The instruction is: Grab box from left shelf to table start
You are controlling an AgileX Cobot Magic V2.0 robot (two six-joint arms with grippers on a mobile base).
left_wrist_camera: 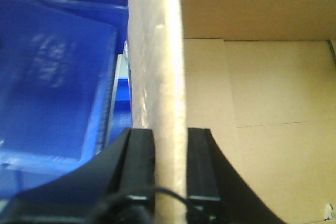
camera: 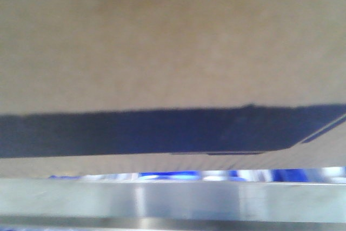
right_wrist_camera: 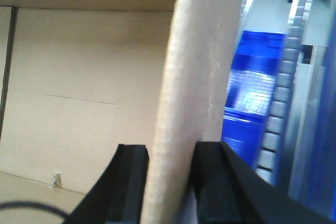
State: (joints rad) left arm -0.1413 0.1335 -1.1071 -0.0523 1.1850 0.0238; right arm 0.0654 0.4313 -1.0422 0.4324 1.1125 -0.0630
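- Left wrist-mounted view: the left gripper (left_wrist_camera: pixel 169 132) has its two black fingers (left_wrist_camera: pixel 139 163) pressed either side of an upright cardboard wall, jaws narrow and clamped on it.
- That wall belongs to the box (left_wrist_camera: pixel 273 87). Its open brown interior spreads away to the right of the fingers, floor flaps in plain sight.
- On the left of the wall sit blue bins (left_wrist_camera: pixel 52 77), close by but outside the box.
- Over on the right wrist camera it's the mirror picture: the right gripper (right_wrist_camera: pixel 170 150) is pinched onto the opposite wall, with the box interior on the left.
- Beyond that wall, more blue plastic and a grey roller track (right_wrist_camera: pixel 283 77) run off to the far right.
- From the front camera the box fills nearly everything, its dark printed band (camera: pixel 135 131) running across low down.
- Just below it is the silvery front edge of the left shelf (camera: pixel 173 201), with a thin strip of blue showing between box and rail.
- The table can't be made out in any view.
- My read: grasp done on both sides, box at the shelf lip, so this is the draw-out stage.
- Next it calls for both arms pulling back together, level and evenly, keeping the underside above that rail. Thin walls could bend under a lopsided pull.
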